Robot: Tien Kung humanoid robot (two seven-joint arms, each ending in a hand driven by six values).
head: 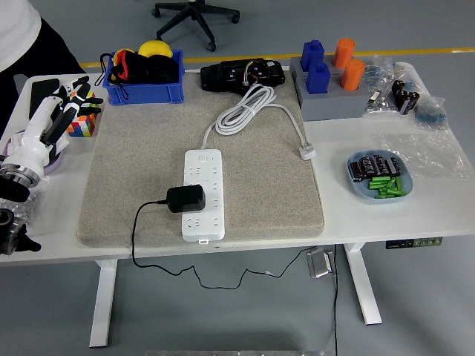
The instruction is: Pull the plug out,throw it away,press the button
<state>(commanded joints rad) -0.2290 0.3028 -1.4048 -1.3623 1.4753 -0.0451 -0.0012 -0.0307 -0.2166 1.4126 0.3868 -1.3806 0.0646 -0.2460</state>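
From the head camera, my left hand (65,104), white with black fingertips, hovers over the far-left part of the white table (371,211), fingers spread loosely and holding nothing. It sits just above a multicoloured puzzle cube (83,123) and beside the blue plastic bin (145,90) of black, red and yellow items. My right arm does not show.

The black plug adapter (185,198) is seated in the left side of the white power strip (202,194), which lies lengthwise on the grey felt mat (133,170). The plug's thin black cable (141,222) loops off the mat's near edge and hangs below the table. The strip's small button (202,157) sits at its far end. Its white cord (241,113) coils at the mat's far side and ends in a loose white plug (306,153) at the mat's right edge.

The mat's left half between my hand and the adapter is bare. To the right lie a grey block of blue and orange pegs (330,74) and a pale-blue dish of batteries (380,178), well apart from the strip.
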